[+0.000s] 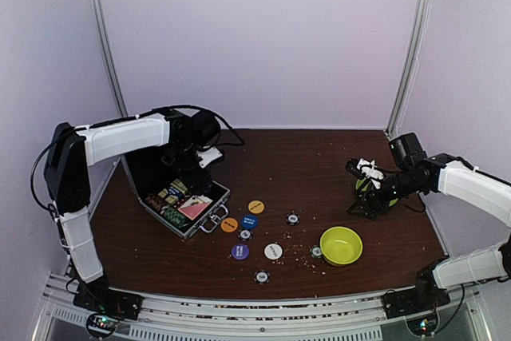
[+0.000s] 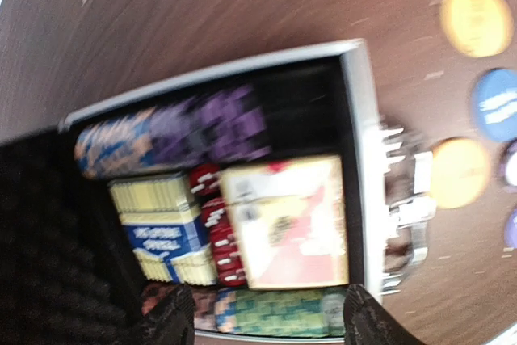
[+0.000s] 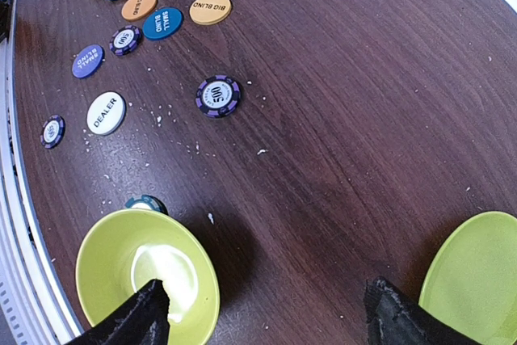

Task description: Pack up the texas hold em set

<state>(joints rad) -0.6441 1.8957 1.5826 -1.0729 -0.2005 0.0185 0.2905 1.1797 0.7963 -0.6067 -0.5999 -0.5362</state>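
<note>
The silver case [image 1: 209, 207] lies open at the left with its black lid [image 2: 40, 240] back. It holds card decks [image 2: 287, 224] and rows of striped chips [image 2: 279, 313]. My left gripper [image 2: 271, 321] hovers open over the case's near chip row, nothing between its fingers. Loose on the table are orange [image 1: 255, 207], blue [image 1: 249, 221], purple [image 1: 239, 251] and white [image 1: 273, 251] buttons and scattered chips [image 3: 218, 96]. My right gripper [image 3: 262, 321] is open and empty at the far right.
A lime-green bowl [image 3: 198, 268] stands under the right gripper's left finger, a teal chip [image 3: 145, 202] against its rim. A second lime-green bowl stands beside the right finger. Crumbs dot the wood. The table's metal front rail [image 1: 255, 309] is near.
</note>
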